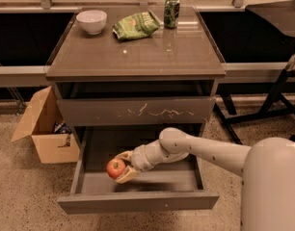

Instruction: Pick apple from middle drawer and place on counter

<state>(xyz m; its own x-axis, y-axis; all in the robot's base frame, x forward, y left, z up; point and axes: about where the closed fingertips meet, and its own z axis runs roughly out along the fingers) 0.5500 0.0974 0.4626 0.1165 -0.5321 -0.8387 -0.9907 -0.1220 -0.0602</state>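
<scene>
The red apple (pixel 115 168) is held between the fingers of my gripper (pixel 122 167), over the left part of the open middle drawer (pixel 138 202). The gripper is shut on the apple and holds it a little above the drawer floor. My pale arm reaches in from the lower right. The counter (pixel 152 52) is the glossy grey-brown top of the cabinet above. The scratched drawer front (pixel 138 112) above the open drawer is closed.
On the counter stand a white bowl (pixel 91 21), a green chip bag (pixel 136 25) and a green can (pixel 171 11). An open cardboard box (pixel 44 129) sits on the floor left of the cabinet. Black stand legs (pixel 273 105) are at the right.
</scene>
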